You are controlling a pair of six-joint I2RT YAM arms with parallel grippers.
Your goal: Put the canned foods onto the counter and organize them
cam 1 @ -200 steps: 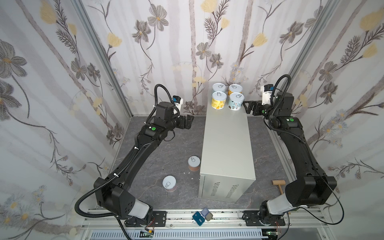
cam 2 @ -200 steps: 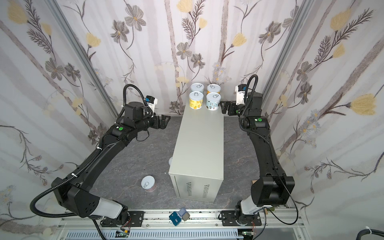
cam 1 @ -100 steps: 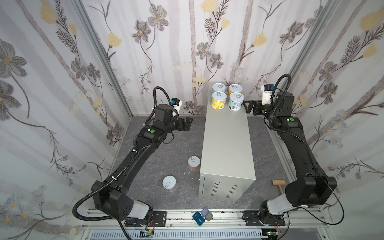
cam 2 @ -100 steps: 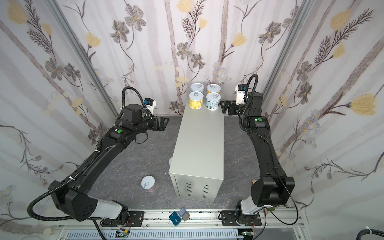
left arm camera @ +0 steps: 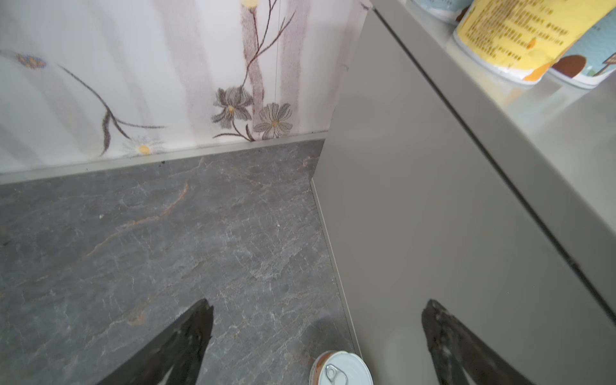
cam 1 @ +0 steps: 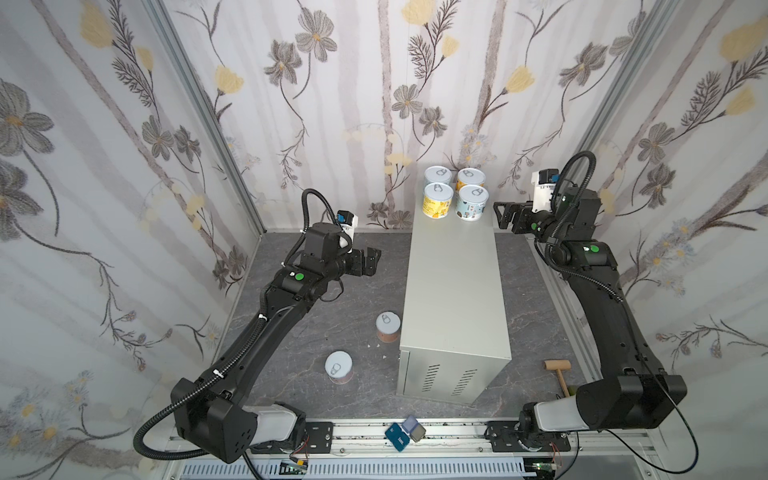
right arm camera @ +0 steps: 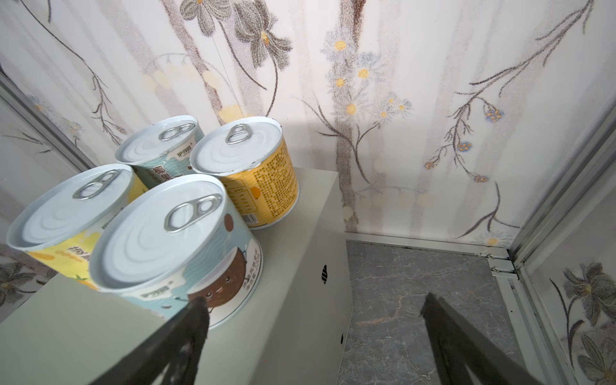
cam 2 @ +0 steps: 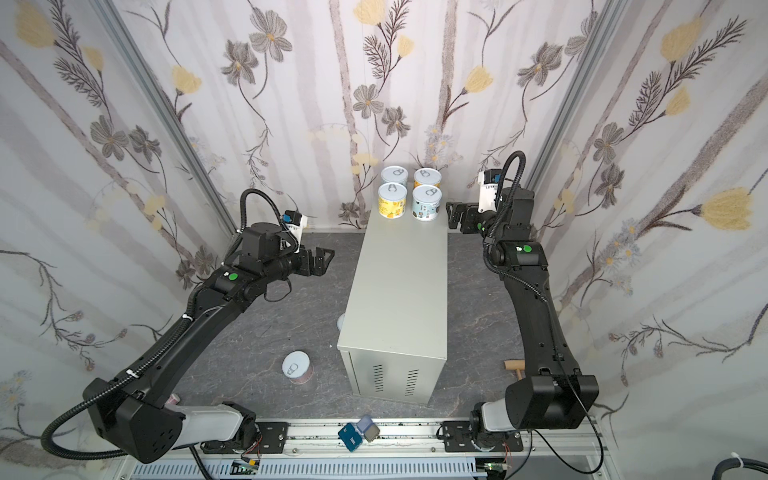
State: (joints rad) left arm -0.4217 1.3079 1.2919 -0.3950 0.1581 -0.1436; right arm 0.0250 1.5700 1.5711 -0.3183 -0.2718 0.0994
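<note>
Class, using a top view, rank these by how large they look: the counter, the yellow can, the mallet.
Largest to smallest:
1. counter
2. yellow can
3. mallet
The can stands higher, nearer the camera, so its lead over the mallet is unsure.

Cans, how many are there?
6. Four on the counter, far end: back blue can, orange can, yellow can, front blue can. Two on the floor: salmon can, pink can. Others may hide.

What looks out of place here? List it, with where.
Two cans are on the floor, not the counter: the salmon can beside its left side and the pink can nearer the front. A wooden mallet lies on the floor at right. Nothing spilled or tipped.
</note>
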